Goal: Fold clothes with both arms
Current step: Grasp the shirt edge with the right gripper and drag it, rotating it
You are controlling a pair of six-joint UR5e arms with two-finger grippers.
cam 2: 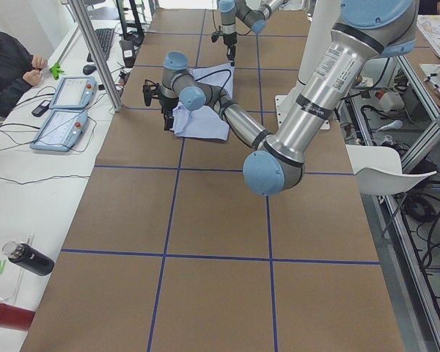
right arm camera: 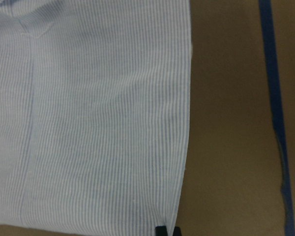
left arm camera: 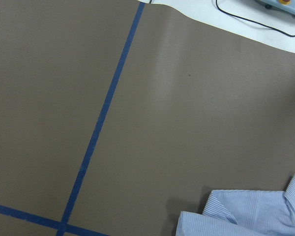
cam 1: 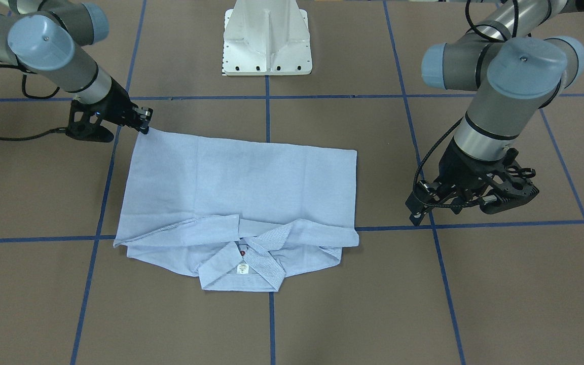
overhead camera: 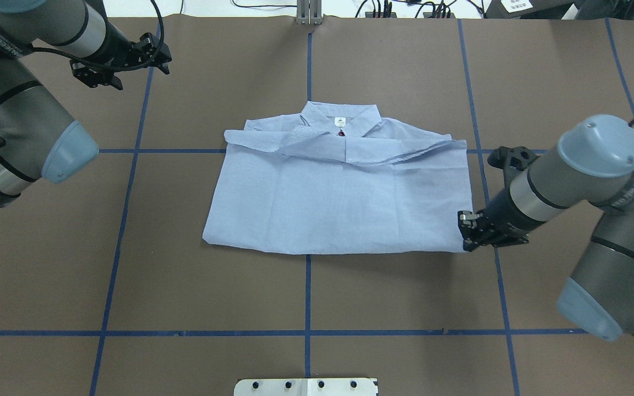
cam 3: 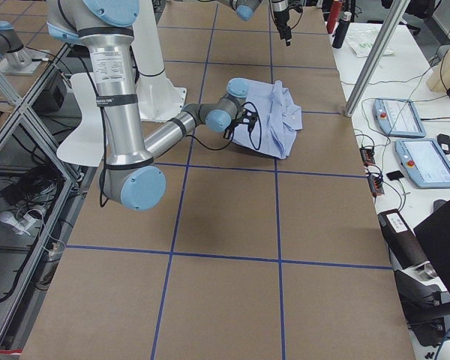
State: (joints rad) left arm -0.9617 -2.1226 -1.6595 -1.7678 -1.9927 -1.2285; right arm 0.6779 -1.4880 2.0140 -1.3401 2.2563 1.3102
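Blue-striped shirt [overhead camera: 339, 203] folded; right end effector [overhead camera: 464, 232] pinches corner, left end effector [overhead camera: 156, 50] splayed, empty.

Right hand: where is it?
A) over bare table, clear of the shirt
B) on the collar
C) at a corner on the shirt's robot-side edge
C: the right hand meets the shirt at a corner of its robot-side edge, opposite the collar.

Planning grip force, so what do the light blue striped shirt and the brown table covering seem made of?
Light blue-and-white striped shirt: thin matte woven cloth, probably cotton; fine stripes, soft creases. Brown table covering: matte paper or card, likely; its far edge looks wavy.
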